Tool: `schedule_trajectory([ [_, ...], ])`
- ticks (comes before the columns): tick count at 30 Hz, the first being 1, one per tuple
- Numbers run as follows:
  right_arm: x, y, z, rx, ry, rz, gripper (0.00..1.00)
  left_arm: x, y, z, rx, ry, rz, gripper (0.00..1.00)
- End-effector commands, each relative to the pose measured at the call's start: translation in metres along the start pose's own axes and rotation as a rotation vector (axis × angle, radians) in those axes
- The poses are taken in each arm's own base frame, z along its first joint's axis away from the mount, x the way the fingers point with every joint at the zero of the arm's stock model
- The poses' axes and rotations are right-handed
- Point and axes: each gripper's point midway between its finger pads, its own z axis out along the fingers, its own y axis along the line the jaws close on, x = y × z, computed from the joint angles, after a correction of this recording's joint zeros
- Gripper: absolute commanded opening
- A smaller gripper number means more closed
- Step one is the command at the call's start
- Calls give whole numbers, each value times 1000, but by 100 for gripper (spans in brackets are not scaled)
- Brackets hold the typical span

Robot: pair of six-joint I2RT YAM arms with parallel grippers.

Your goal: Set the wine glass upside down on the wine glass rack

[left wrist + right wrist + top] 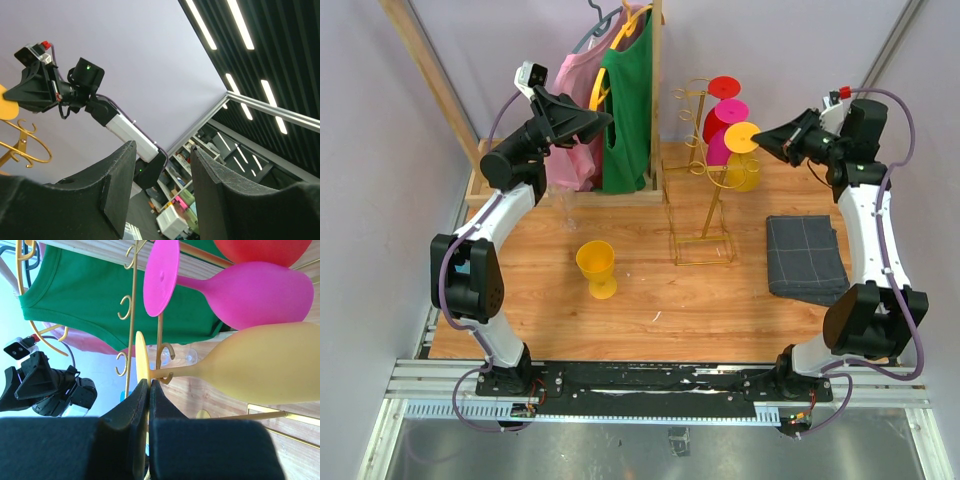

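Note:
The gold wire wine glass rack [707, 213] stands right of centre on the table. A yellow wine glass [744, 172] hangs upside down on it, its stem lying in a curled hook [169, 376]. My right gripper [767, 141] is shut on the rim of that glass's round foot [141, 356], with the bowl [270, 365] below the hook. A second yellow wine glass [597, 268] stands upright on the table left of the rack. My left gripper [601, 121] is open and empty, raised high by the hanging clothes; in the left wrist view it [162, 156] points up at the ceiling.
A red glass [724, 88] and a pink glass [728, 114] hang upside down higher on the rack. A wooden clothes rack with a green top [626, 100] and pink top [575, 90] stands behind. A folded grey cloth [805, 258] lies at the right.

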Motion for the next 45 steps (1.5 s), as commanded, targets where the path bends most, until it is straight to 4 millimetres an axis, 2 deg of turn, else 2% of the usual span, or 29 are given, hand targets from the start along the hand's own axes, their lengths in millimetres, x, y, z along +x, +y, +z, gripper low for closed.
schedule_trajectory([
  [1, 12, 1, 7, -26, 48, -21, 1, 29, -41, -6, 148, 90, 224, 52],
  [10, 17, -17, 11, 16, 63, -15, 8, 30, -38, -8, 141, 90, 221, 52],
  [16, 17, -20, 9, 31, 58, -21, 28, 31, -38, -8, 139, 93, 222, 52],
  [18, 17, -21, 7, 36, 56, -22, 31, 30, -37, -8, 138, 93, 222, 52],
  [24, 15, -23, -4, 48, 30, -28, 33, 30, -37, -8, 137, 94, 222, 52],
  [30, 3, -23, -25, 49, -21, -24, 37, 31, -34, -8, 130, 100, 216, 52],
  [34, -3, -14, -37, 42, -57, -42, 38, 31, -34, -8, 119, 106, 213, 52],
  [41, -2, -4, -41, 15, -60, -52, 39, 31, -35, -6, 112, 113, 217, 52],
  [45, -9, 3, -48, 21, -91, -69, 40, 34, -30, -6, 67, 134, 223, 52],
])
